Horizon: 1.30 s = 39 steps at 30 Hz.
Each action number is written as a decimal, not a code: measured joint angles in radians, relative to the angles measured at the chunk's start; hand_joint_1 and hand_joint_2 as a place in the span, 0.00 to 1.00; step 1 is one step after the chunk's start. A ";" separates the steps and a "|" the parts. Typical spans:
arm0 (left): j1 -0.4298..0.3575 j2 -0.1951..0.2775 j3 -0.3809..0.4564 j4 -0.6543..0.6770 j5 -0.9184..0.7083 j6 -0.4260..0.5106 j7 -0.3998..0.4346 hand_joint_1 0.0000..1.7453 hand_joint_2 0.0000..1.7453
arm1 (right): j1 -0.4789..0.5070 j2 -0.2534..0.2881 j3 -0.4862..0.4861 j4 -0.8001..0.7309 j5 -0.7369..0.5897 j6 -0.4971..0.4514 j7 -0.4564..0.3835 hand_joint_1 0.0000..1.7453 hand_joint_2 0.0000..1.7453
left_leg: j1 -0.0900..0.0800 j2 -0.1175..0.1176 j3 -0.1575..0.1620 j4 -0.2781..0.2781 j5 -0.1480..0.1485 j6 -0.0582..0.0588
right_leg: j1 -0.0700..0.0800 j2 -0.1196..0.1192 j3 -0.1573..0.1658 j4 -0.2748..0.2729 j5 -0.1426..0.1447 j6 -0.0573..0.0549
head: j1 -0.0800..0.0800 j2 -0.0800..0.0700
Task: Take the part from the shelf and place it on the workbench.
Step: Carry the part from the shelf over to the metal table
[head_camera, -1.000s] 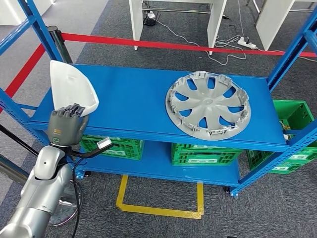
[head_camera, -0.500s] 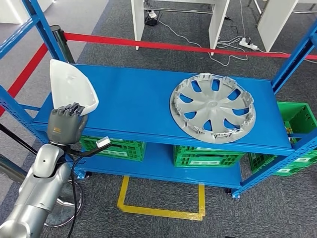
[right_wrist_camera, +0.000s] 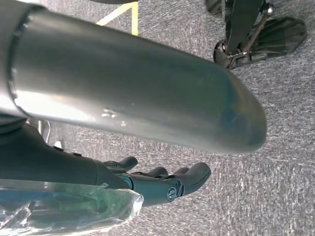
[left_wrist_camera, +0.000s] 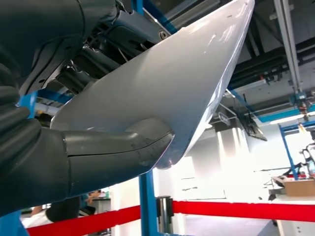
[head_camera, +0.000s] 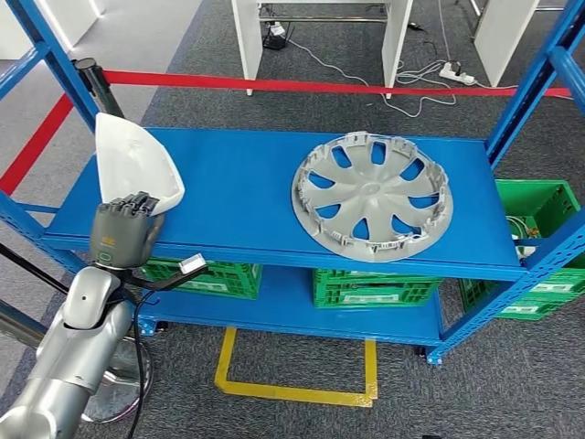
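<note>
So the whole view slid sideways a bit compared with a second earlier, and the hubcap [head_camera: 372,197] ended up further left in the picture. That was the camera swinging, not the stuff moving, because the shelf posts and the red barrier tape [head_camera: 331,87] shifted along with it. The left hand [head_camera: 122,230] and the white part [head_camera: 134,165] barely budged against each other.

The left hand was grasping that white part, fingers curled over its near edge. In the left wrist view the thumb [left_wrist_camera: 118,147] was pressed right up against the glossy white shell [left_wrist_camera: 167,93], so the grip looked solid. The part sat at the near left corner of the shelf, standing up on edge. My guess was that it was picked up or just about lifted, with the robot starting to turn away, so the carry to the workbench was all still ahead.

Hard to tell stuff: I couldn't see whether the bottom of the part was touching the shelf, since the hand covered it. No workbench I could be sure of either, just some white table legs past the tape. The right hand [right_wrist_camera: 163,184] hung down over grey carpet [right_wrist_camera: 260,196], fingers loosely stretched out and holding nothing. The green crates [head_camera: 376,285] under the shelf were mostly hidden by it.
</note>
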 joint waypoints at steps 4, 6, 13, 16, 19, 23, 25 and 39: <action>0.003 0.004 -0.003 0.008 0.001 0.000 0.004 1.00 1.00 | 0.000 0.000 0.000 0.000 0.004 0.000 -0.001 0.00 0.00 | 0.000 0.000 0.010 0.023 0.017 0.004 | 0.004 -0.002 -0.009 0.000 0.009 -0.003 | 0.000 0.000; -0.001 0.006 -0.003 0.009 0.003 0.000 0.006 1.00 1.00 | -0.001 0.000 0.000 0.000 0.005 0.000 -0.002 0.00 0.00 | -0.002 0.000 0.087 -0.112 0.071 0.013 | 0.007 -0.001 -0.012 0.001 0.014 0.003 | 0.000 0.000; -0.008 0.010 -0.006 0.012 0.015 0.000 0.007 1.00 1.00 | -0.001 0.000 -0.002 0.000 0.008 -0.004 -0.001 0.00 0.00 | -0.002 0.002 0.104 -0.203 0.113 0.043 | 0.008 -0.002 -0.055 0.051 -0.019 0.042 | 0.006 0.000; -0.007 0.011 -0.006 0.013 0.031 -0.001 0.004 1.00 1.00 | -0.001 0.000 -0.005 0.000 0.010 -0.004 -0.001 0.00 0.00 | -0.004 0.004 0.075 -0.203 0.133 0.053 | 0.007 -0.002 -0.115 0.234 -0.135 0.048 | 0.009 0.000; -0.005 0.011 -0.007 0.015 0.054 -0.008 -0.006 1.00 1.00 | -0.001 0.000 -0.008 0.000 0.010 -0.005 -0.002 0.00 0.00 | -0.009 0.004 0.049 -0.202 0.150 0.051 | 0.010 -0.002 -0.079 0.239 -0.106 0.043 | 0.009 0.000; -0.005 0.011 -0.007 0.016 0.064 -0.011 -0.011 1.00 1.00 | -0.007 -0.001 -0.013 -0.001 0.011 -0.005 -0.004 0.00 0.00 | -0.014 0.004 0.035 -0.200 0.169 0.038 | 0.020 -0.003 0.085 -0.002 -0.065 0.016 | 0.008 0.000; -0.007 0.010 -0.007 0.016 0.066 -0.013 -0.011 1.00 1.00 | -0.008 -0.001 -0.014 -0.002 0.011 -0.005 -0.004 0.00 0.00 | -0.016 0.005 0.032 -0.198 0.171 0.041 | 0.022 -0.003 0.092 -0.030 -0.072 0.013 | 0.007 0.000; -0.009 0.011 -0.015 0.016 0.086 -0.034 -0.012 1.00 1.00 | -0.006 0.004 -0.016 -0.002 0.015 -0.002 -0.006 0.00 0.00 | -0.015 0.004 0.024 -0.201 0.190 0.043 | 0.022 -0.005 0.088 -0.031 -0.059 0.008 | 0.007 0.000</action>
